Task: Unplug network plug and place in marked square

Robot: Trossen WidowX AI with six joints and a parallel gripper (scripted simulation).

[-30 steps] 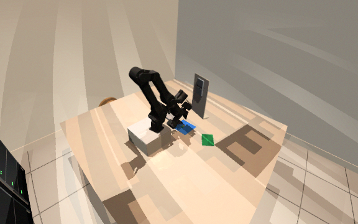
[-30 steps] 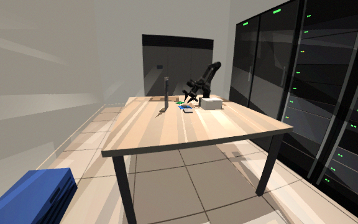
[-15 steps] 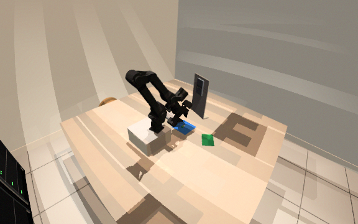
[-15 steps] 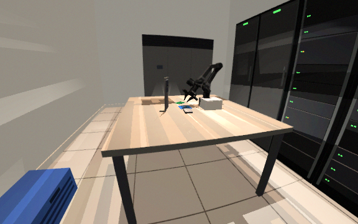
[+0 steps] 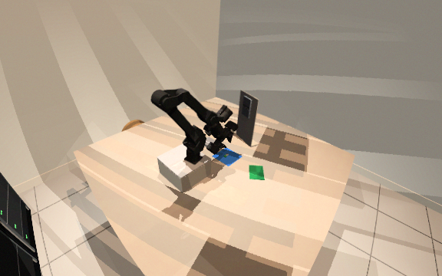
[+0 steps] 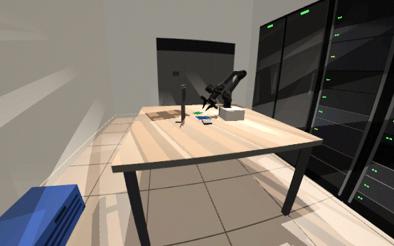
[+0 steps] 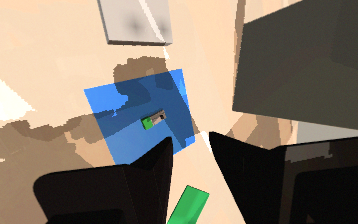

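"Start at the left of the wrist view. What's there?"

"A blue square [image 5: 235, 156] [image 6: 200, 117] [image 7: 107, 107] on the tabletop [image 5: 301, 207] [image 6: 217, 137] [image 7: 15, 75], with the plug [image 5: 225, 156] [image 7: 152, 117] lying inside its edges, green end to the left."

"And the jaws?"

"Just right of the plug in that view, above the tabletop. They stand partly spread, nothing between them. The plug is out past the tips, left of the gap."

"Farther right?"

"A green patch [image 5: 256, 172] [image 6: 198, 113] [image 7: 190, 202] shows low in the gap. In the top view, the upright panel [image 5: 245, 128] [image 6: 183, 106] stands right of the arm [image 5: 199, 109] [image 6: 235, 76], apart from the plug."
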